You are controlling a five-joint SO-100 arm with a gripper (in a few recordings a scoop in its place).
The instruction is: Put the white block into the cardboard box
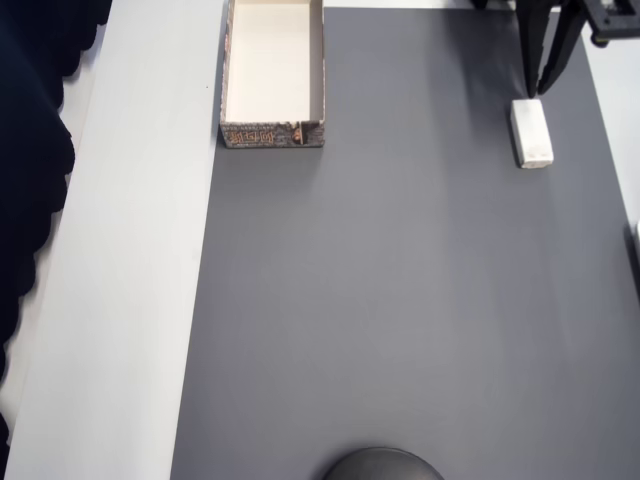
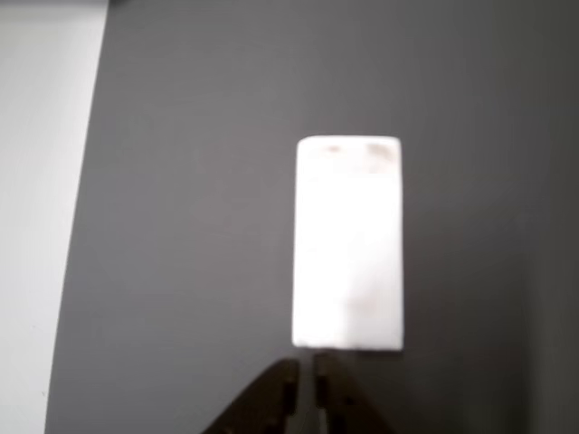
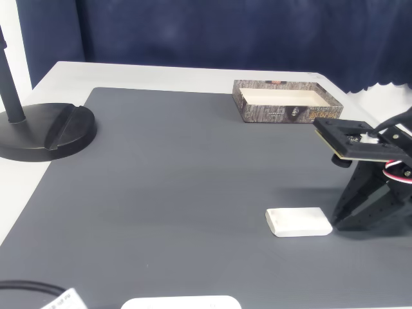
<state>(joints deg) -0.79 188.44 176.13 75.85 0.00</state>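
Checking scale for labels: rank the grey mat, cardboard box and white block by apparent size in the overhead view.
1. grey mat, largest by far.
2. cardboard box, cut off by the top edge.
3. white block, smallest.

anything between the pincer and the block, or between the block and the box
Nothing visible. The pincer sits right at the block's end, and bare grey mat lies between the block and the box.
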